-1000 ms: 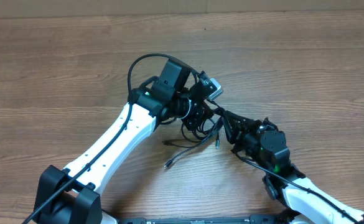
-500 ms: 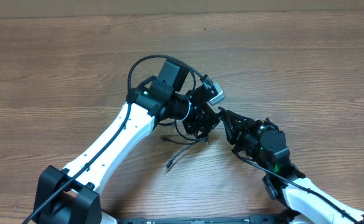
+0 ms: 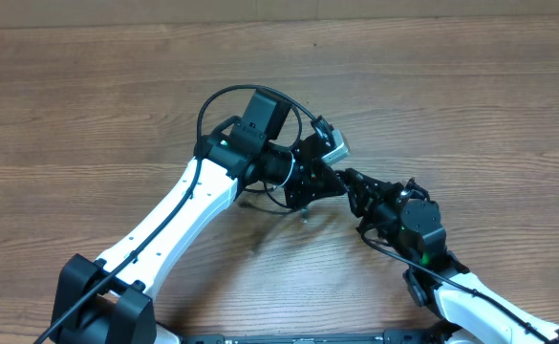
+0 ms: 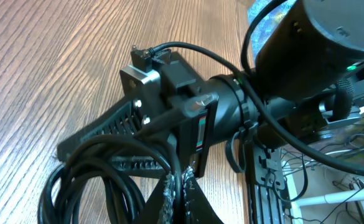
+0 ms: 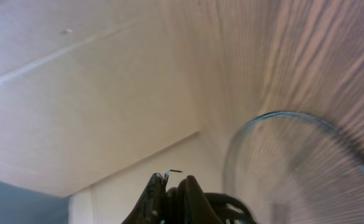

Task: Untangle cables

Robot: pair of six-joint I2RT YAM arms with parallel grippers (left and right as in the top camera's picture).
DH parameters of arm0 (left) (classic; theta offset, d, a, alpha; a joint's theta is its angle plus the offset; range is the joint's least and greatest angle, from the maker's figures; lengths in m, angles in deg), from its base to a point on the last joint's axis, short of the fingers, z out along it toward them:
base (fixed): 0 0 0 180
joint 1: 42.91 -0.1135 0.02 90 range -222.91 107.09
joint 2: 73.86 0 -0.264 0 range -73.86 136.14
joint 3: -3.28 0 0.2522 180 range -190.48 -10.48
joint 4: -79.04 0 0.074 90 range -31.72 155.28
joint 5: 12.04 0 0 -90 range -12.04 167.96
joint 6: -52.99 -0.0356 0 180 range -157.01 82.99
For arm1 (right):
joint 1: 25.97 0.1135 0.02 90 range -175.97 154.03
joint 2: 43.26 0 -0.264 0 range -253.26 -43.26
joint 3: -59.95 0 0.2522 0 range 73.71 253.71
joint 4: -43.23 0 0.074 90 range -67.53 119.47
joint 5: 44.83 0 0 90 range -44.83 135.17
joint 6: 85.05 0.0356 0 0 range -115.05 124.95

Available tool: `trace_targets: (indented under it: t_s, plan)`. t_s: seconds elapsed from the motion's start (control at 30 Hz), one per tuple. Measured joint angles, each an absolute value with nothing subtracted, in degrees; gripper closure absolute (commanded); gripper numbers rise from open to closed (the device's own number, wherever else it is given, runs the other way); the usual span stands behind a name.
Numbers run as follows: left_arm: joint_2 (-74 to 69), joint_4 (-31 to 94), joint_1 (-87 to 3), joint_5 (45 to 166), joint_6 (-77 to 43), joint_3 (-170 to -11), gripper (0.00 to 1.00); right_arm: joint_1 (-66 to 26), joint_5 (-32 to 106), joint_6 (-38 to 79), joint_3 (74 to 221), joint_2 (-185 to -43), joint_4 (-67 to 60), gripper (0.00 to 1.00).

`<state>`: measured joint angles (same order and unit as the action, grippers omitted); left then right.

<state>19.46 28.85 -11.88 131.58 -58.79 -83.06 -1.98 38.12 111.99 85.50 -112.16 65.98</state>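
Largest, filling the overhead view: a wood-grain table (image 3: 470,86). Over it, from the near left corner toward the centre, the white left arm (image 3: 179,215), with its own thicker black wire (image 3: 205,110) arching above the wrist. From the near right corner, angled up and left to the same spot, the right arm (image 3: 470,306), white low down and black toward the wrist. At the table's centre, the left gripper (image 3: 315,182) and the right gripper (image 3: 351,183), tip toward tip and just beside each other. Left gripper: clamped on the cables (image 3: 293,199), its tape-wrapped fingers (image 4: 163,199) pressed together at the bottom of the left wrist view, with black cord running out from between them. Right gripper: fingers (image 5: 154,199) drawn together, dark and close at the bottom of its own wrist view. Cannot tell whether a cord is pinched there. Cables bunched at the left gripper's tips in the middle of the table, looping in several thin black coils (image 4: 85,177) in front of the right gripper's ribbed fingers (image 4: 101,127), draped over them in the left wrist view. Smallest, below the bundle on its near side: a plug (image 3: 304,212) hanging toward the wood. Cannot tell if touching it.
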Motion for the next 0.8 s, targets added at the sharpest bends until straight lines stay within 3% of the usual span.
trace_targets:
  t_s: [0.13, 0.2, 0.27, 0.4, 0.53, 0.7, 0.8]
  plan:
    - [19.5, 28.8, -12.9, 130.0, -59.1, -83.1, 0.96, -2.0, 38.7, 108.3, 86.0, -112.0, 57.5, 0.95]
    - [19.5, 28.9, -14.0, 128.4, -58.6, -83.1, 0.96, -2.0, 40.2, 106.7, 86.4, -111.9, 50.1, 0.79]
    - [19.2, 29.3, -15.4, 126.6, -57.5, -83.1, 0.96, -2.2, 41.7, 105.2, 86.1, -112.2, 44.1, 0.55]
    - [18.8, 29.3, -18.2, 119.9, -52.4, -83.1, 0.96, -2.4, 43.9, 104.0, 85.8, -112.4, 39.8, 0.25]
    - [18.8, 29.3, -19.0, 111.8, -46.0, -83.1, 0.96, -2.4, 44.3, 103.7, 85.9, -112.3, 40.3, 0.10]
    - [18.8, 29.2, -19.0, 101.9, -38.1, -83.1, 0.94, -2.4, 44.4, 103.7, 86.3, -111.8, 40.6, 0.01]
    - [18.8, 29.2, -19.0, 96.3, -33.7, -83.1, 0.80, -2.4, 44.5, 103.6, 86.5, -111.7, 40.6, 0.00]
